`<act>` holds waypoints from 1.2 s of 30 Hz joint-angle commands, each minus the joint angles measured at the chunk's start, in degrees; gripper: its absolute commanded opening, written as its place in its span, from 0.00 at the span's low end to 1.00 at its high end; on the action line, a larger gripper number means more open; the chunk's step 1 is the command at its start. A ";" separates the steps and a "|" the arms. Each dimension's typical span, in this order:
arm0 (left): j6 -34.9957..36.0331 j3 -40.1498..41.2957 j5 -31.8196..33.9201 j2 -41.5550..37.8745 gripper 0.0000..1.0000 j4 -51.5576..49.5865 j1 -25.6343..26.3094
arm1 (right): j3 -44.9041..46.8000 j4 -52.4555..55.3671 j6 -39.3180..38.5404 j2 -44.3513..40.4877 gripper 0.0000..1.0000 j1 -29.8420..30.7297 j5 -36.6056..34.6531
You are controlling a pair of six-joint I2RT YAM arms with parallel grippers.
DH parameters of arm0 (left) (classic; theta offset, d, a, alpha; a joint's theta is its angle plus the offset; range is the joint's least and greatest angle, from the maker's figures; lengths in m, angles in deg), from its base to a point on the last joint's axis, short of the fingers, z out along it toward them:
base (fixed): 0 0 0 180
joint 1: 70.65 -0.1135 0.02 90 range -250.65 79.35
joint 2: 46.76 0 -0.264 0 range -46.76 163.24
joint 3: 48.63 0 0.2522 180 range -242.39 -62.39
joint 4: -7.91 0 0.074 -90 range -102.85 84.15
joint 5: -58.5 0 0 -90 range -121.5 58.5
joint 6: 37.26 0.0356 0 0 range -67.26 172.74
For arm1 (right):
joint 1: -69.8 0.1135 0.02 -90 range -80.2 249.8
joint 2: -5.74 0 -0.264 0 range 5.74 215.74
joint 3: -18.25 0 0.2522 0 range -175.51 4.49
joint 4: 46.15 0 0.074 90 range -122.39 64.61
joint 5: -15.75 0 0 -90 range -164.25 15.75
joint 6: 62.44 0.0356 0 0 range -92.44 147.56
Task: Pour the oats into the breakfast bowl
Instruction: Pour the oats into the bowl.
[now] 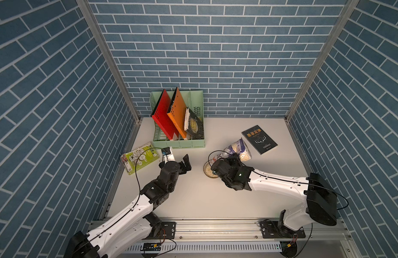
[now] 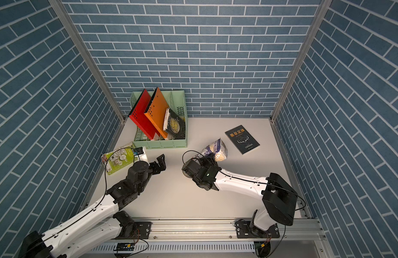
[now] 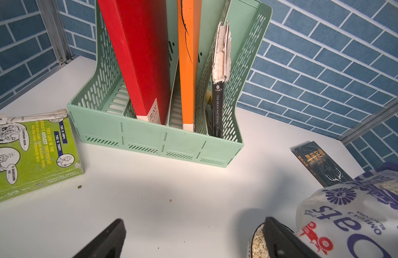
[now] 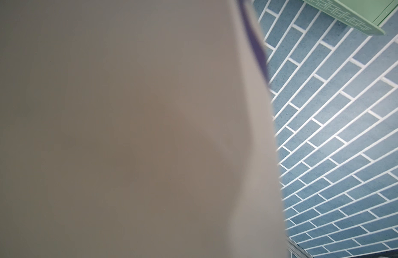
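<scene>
Left gripper (image 3: 193, 223) spread empty, just left of breakfast bowl (image 1: 204, 169) (oats (image 3: 258, 242) already inside); right gripper (image 1: 233, 157), over the bowl's right side, clamped on tilted Oats pouch (image 1: 238, 147): soft, light, slick film, likely best pinched mid-body.

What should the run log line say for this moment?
right fingers: gripping oats pouch, tilted toward bowl | breakfast bowl: oats inside | left fingers: open, empty

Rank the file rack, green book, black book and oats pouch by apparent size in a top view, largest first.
1. file rack
2. green book and black book: too alike to rank
3. oats pouch, partly hidden
</scene>
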 commanded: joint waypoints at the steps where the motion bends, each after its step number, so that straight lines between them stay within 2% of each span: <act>1: 0.83 -1.30 0.74 -0.07 0.99 -0.95 -0.44 | -3.53 2.00 6.77 -3.30 0.00 -0.61 -1.40; 8: 1.10 -2.67 0.83 0.19 1.00 -1.00 -0.42 | -4.25 5.24 12.14 -3.56 0.00 -2.34 1.59; 18: 1.55 -3.31 0.65 0.58 1.00 -0.99 -0.42 | -3.77 9.88 19.55 -6.68 0.00 -6.88 10.15; 25: 2.87 -4.56 -0.35 0.59 1.00 -0.01 -0.64 | -3.06 11.61 25.58 -10.99 0.00 -12.10 25.78; 32: 6.19 -7.89 -6.20 1.99 0.99 2.73 -2.18 | 0.33 10.95 26.83 -15.50 0.00 -19.08 42.32; 36: 8.38 -11.16 -9.94 3.23 1.00 2.41 -3.17 | 2.51 9.58 26.76 -17.00 0.00 -22.42 49.10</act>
